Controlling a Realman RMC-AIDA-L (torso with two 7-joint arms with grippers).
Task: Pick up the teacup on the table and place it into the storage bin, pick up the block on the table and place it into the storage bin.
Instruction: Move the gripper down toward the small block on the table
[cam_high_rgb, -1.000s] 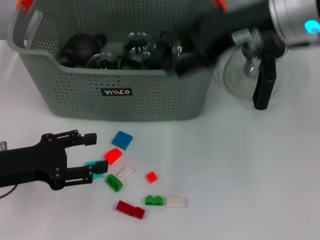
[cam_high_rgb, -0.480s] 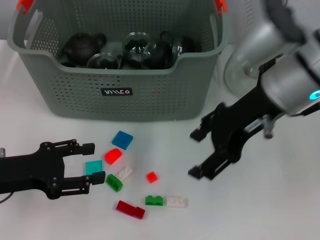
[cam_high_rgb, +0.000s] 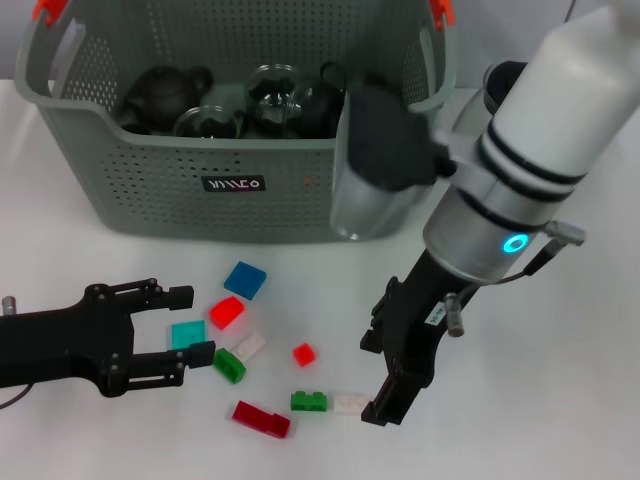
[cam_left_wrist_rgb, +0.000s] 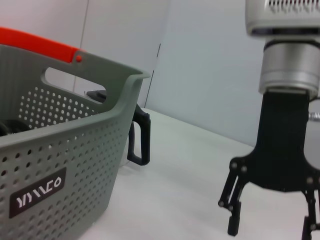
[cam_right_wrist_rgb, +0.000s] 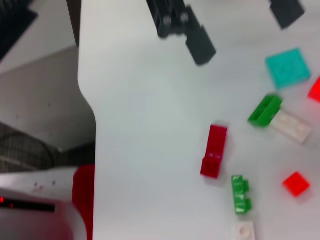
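Several small blocks lie on the white table in front of the storage bin (cam_high_rgb: 230, 190): blue (cam_high_rgb: 244, 279), red (cam_high_rgb: 226, 312), teal (cam_high_rgb: 187, 333), dark red (cam_high_rgb: 260, 418) and green (cam_high_rgb: 308, 401). My left gripper (cam_high_rgb: 190, 323) rests open at the lower left, and the teal block (cam_right_wrist_rgb: 287, 67) sits at its fingertips, untouched. My right gripper (cam_high_rgb: 388, 368) hangs open and empty just right of the blocks, close above the table. The left wrist view shows it again (cam_left_wrist_rgb: 270, 222), spread wide. No teacup shows on the table; dark teapots and glassware lie in the bin.
More blocks lie around: white (cam_high_rgb: 249, 346), green (cam_high_rgb: 228, 365), small red (cam_high_rgb: 303, 353) and white (cam_high_rgb: 352, 403). A black carafe handle (cam_left_wrist_rgb: 139, 137) stands beside the bin's corner (cam_left_wrist_rgb: 75, 165). My right arm (cam_high_rgb: 530, 170) covers the area right of the bin.
My right arm swung out of the bin, down and left, so its open gripper now hovers beside the blocks. The left gripper barely shifted, and the teal block now shows fully.
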